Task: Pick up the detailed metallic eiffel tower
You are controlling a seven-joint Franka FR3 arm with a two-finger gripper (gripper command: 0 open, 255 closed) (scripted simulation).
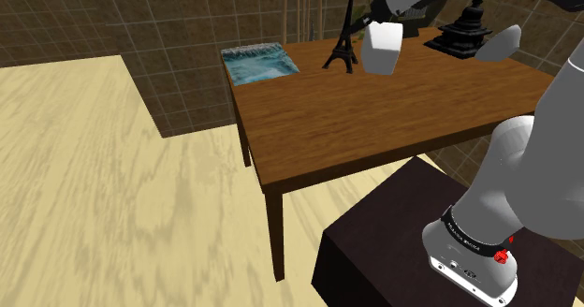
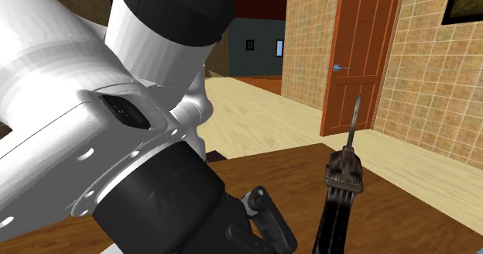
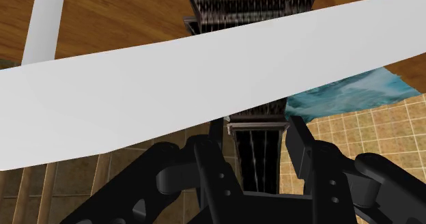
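My hand (image 3: 257, 123) is spread around the eiffel tower (image 3: 256, 154), so gotta squeeze evenly, then lift straight, dodging the white block (image 1: 382, 48) beside it.

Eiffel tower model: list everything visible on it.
The Eiffel tower is a dark, near-black lattice model with a faint metallic glint. It has splayed legs with an arch between them, stepped platforms and a thin spire. It stands upright on the brown wooden table near the far edge, between a blue-patterned tray and a white block. The pincer sits around its upper shaft; whether they touch cannot be told.
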